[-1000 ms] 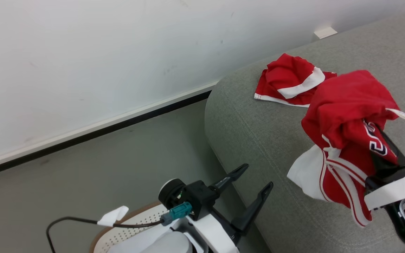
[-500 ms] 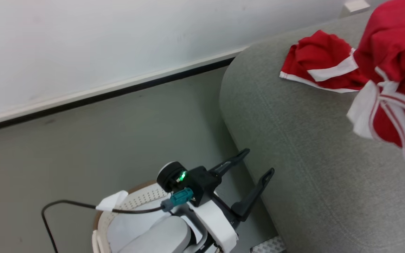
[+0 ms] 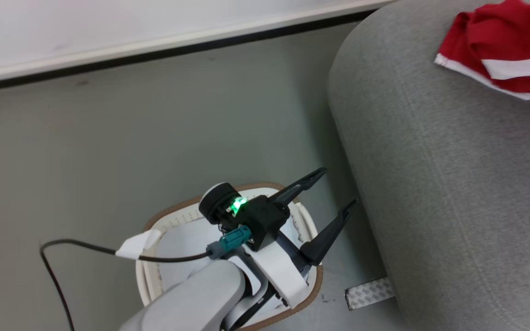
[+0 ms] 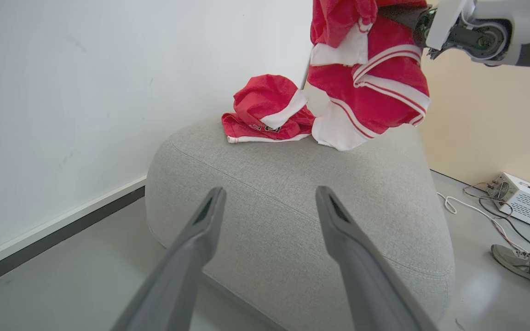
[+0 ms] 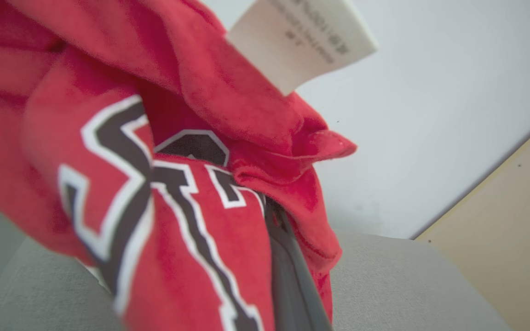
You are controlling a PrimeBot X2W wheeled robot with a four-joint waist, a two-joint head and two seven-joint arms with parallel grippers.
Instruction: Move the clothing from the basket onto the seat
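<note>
floor (image 3: 108, 138) open at 10 o'clock of basket (image 3: 180, 219), seat (image 3: 453, 184) edge at 3 | our left gripper (image 3: 338, 186) hangs splayed over basket | our right gripper (image 5: 283, 257) clenches numbered jersey (image 4: 375, 87) over seat, second garment (image 4: 265, 108) lying there

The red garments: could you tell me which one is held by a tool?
The numbered garment with white stripes, clamped in the right tool over the sofa; the other garment lies crumpled on the sofa, free of either tool.

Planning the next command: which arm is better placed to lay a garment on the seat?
Right. The right gripper is shut on the numbered red garment, hanging over the seat beside the garment lying there. The left gripper is open, empty, over the basket.
</note>
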